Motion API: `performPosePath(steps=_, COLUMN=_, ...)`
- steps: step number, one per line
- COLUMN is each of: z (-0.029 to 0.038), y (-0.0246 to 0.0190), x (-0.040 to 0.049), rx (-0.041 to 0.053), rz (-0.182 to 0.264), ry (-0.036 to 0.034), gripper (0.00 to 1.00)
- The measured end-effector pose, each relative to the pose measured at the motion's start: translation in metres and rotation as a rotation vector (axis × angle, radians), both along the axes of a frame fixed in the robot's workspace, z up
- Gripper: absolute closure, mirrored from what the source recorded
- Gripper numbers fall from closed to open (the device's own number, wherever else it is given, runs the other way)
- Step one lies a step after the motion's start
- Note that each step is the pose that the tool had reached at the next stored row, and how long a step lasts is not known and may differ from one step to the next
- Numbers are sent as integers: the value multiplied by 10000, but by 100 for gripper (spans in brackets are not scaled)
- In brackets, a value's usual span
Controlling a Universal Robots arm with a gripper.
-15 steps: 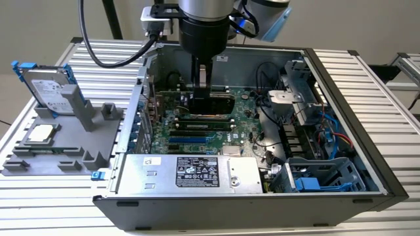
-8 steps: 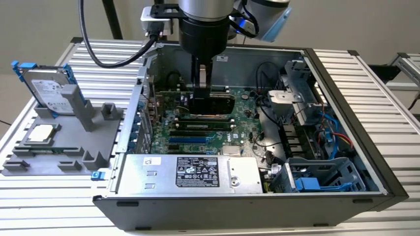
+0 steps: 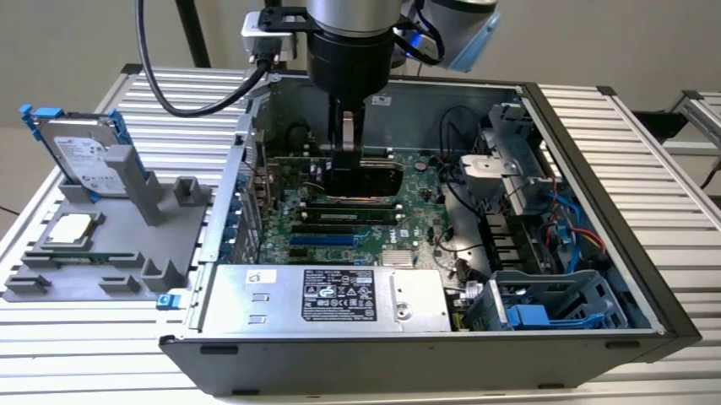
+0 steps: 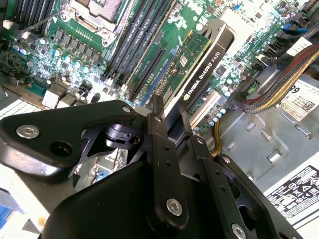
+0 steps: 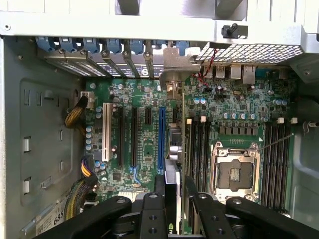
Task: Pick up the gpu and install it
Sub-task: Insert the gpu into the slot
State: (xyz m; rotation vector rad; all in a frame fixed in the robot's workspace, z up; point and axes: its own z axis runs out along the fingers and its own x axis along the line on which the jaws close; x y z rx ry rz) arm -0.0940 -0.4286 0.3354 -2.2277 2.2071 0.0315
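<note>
Grey plastic holds the hard drive (image 3: pixel 79 156) and CPU chip (image 3: pixel 70 228) at the exterior view's left. Centre frame, the gripper (image 3: pixel 347 156) is clamped on the gpu (image 3: pixel 364 179), edge-down over the motherboard (image 3: pixel 372 228) inside the case (image 3: pixel 586 169). Stiff, light and fragile, it is best held by the cooler edges. Case walls and the power supply (image 3: pixel 327 297) leave little room.

Ribbed metal table (image 3: pixel 631 135) carries two things – an open computer case (image 3: pixel 586 253) toward the exterior view's right, and a grey holder (image 3: pixel 101 253) for parts just beside it on the left.
</note>
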Motion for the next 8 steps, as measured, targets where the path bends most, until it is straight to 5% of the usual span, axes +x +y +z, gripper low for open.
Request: performPosePath(steps=8, z=-7, y=0, x=0, rx=1, rz=0, ry=-1, gripper=100)
